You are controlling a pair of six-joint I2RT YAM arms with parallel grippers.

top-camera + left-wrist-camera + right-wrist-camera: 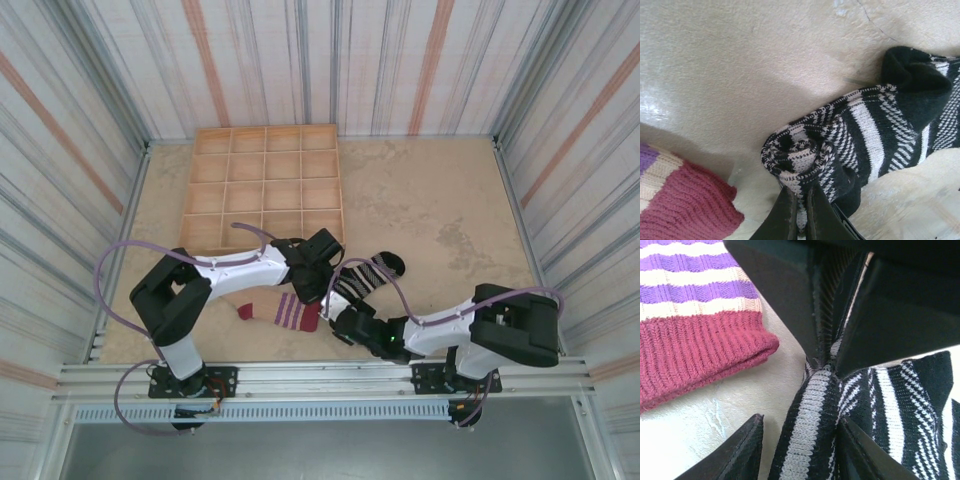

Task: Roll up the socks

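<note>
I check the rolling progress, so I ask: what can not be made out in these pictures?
- Top view: the left pincer covers the rolled end of the black striped sock.
- Left wrist view: the beige sock is cut off by the left edge.
- Right wrist view: the left pincer's fingers hide the roll.

Black sock (pixel 875 125): grey-white stripes, zigzag weave bands. Red-cuffed sock (pixel 700 315): purple and cream stripes, dark red toe. Tray (pixel 262 152): pale wood. Table (pixel 440 210): mottled sandy beige.
</note>
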